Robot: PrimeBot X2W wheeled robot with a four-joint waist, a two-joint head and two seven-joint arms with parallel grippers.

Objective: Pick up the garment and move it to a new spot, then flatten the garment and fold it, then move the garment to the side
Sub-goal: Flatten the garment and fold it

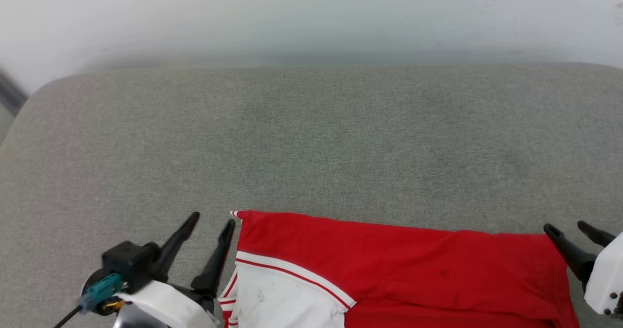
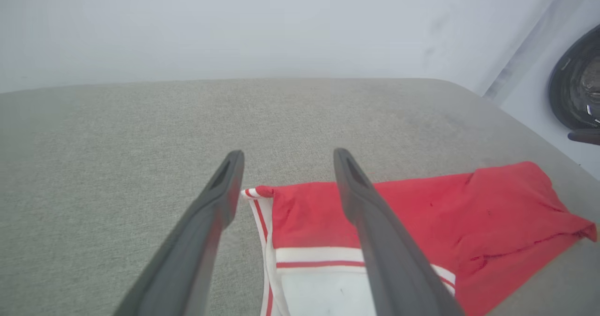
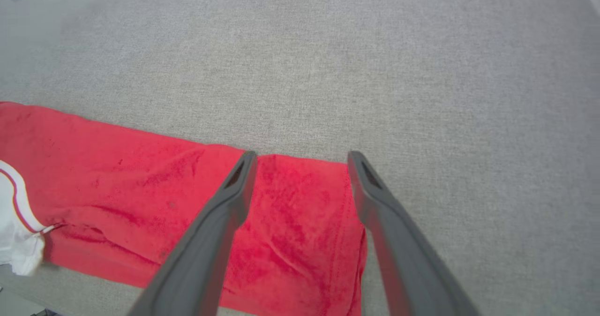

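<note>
Red garment (image 1: pixel 404 264) is lying folded on the counter (image 1: pixel 311 138), left hand (image 1: pixel 212 218) and right hand (image 1: pixel 565 226) hovering open at its ends; moving aside seemingly remaining.

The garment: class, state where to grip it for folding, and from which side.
Probably its two far corners, one per end effector: the garment lies flat and long, with the left end effector and right end effector open beside those corners. Come in from each outer end.
</note>
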